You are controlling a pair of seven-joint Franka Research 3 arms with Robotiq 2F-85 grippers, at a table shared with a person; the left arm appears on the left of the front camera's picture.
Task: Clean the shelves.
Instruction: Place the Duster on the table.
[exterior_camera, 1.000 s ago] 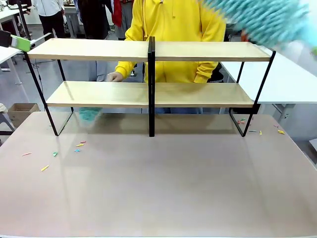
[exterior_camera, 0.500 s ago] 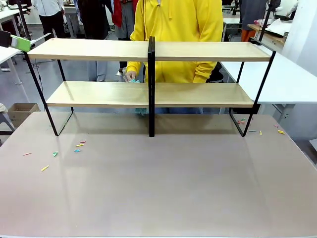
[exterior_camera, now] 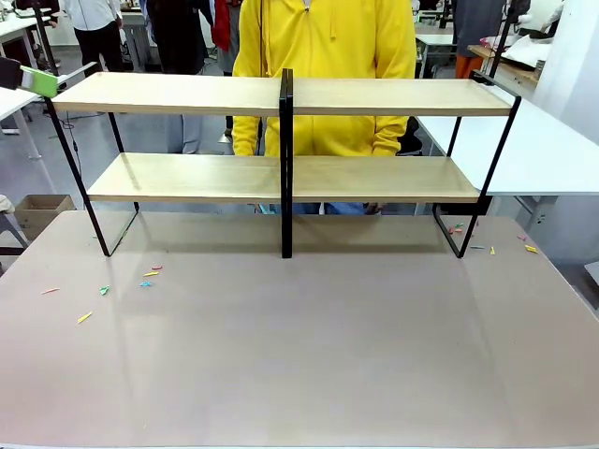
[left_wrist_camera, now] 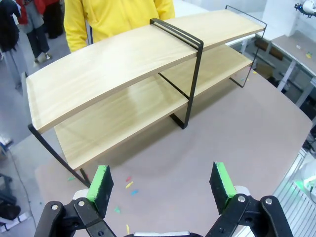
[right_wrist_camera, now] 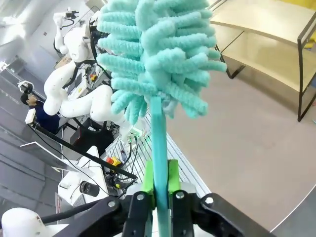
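Now the teal blur that crossed the upper right of the front view a second ago is gone from that view, and the person's hand that rested at the back edge of the lower board has withdrawn; the person in yellow (exterior_camera: 323, 65) stands upright behind the rack with both arms down. The duster (right_wrist_camera: 158, 54) sits in the right claw (right_wrist_camera: 159, 183), its green pads clamped flat on the teal handle, fluffy head upright and well clear of the rack, which lies at 2 o'clock in the right wrist view. Judgement: the tool has been pulled back between strokes, so wiping is paused, not clearly finished.

The shelves (exterior_camera: 281, 178) stand at 12 o'clock on the worktop (exterior_camera: 309, 355), spanning most of its width, both wooden boards bare. The left claw (left_wrist_camera: 162, 182) hovers above the near left end of the rack, jaws spread wide, holding nothing.

Small coloured scraps (exterior_camera: 148, 278) lie on the worktop at 9 o'clock, just in front of the left foot of the frame, and a second scatter (exterior_camera: 491, 247) lies at 3 o'clock by the right foot. The beige surface shows a dull sheen. White tables flank the rack on both sides, a cardboard box (exterior_camera: 39, 210) sits on the floor at far left, and other people stand in the background.
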